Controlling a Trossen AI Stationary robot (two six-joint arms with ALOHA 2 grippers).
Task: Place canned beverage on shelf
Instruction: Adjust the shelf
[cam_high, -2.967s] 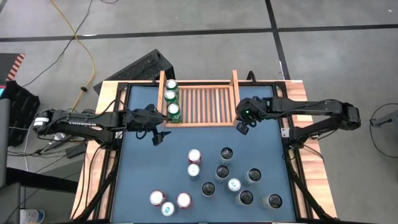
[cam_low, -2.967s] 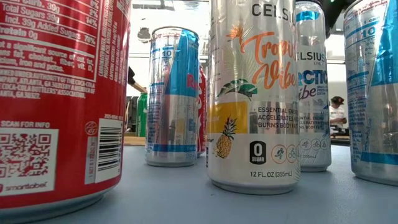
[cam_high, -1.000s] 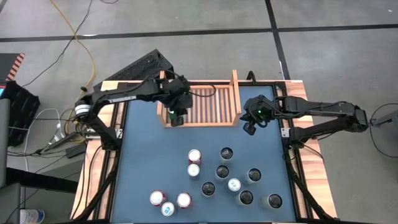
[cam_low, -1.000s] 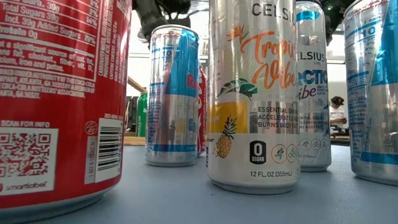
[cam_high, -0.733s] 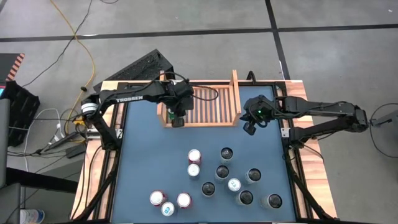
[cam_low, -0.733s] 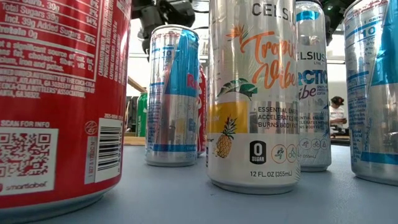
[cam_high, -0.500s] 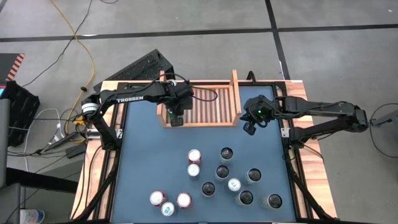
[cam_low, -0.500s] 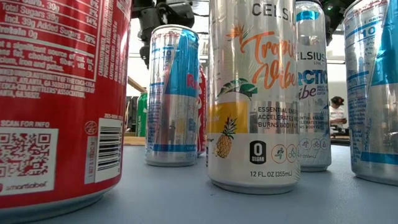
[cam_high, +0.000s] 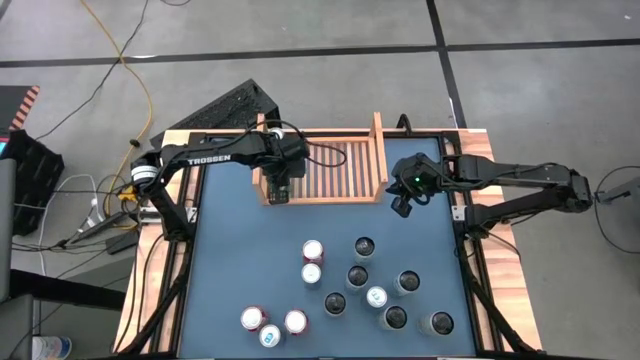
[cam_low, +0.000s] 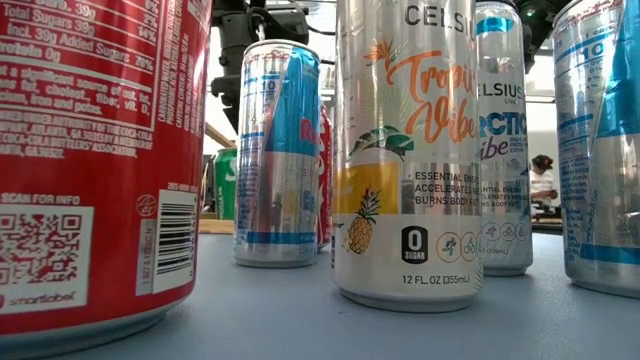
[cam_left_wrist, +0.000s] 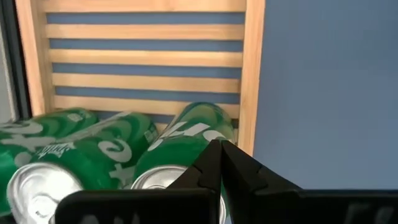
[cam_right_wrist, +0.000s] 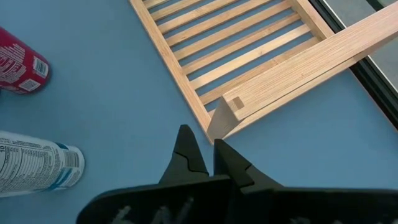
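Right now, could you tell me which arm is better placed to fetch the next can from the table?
The right. Its gripper hangs shut and empty beside the shelf, nearer the standing cans. The left gripper is over the green cans in the shelf.

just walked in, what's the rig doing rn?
It's stocking cans onto the shelf. The left gripper sits over the green cans at the shelf's left end, fingers together and holding nothing. The right gripper waits shut at the shelf's right front corner. About a dozen loose cans stand on the blue table.
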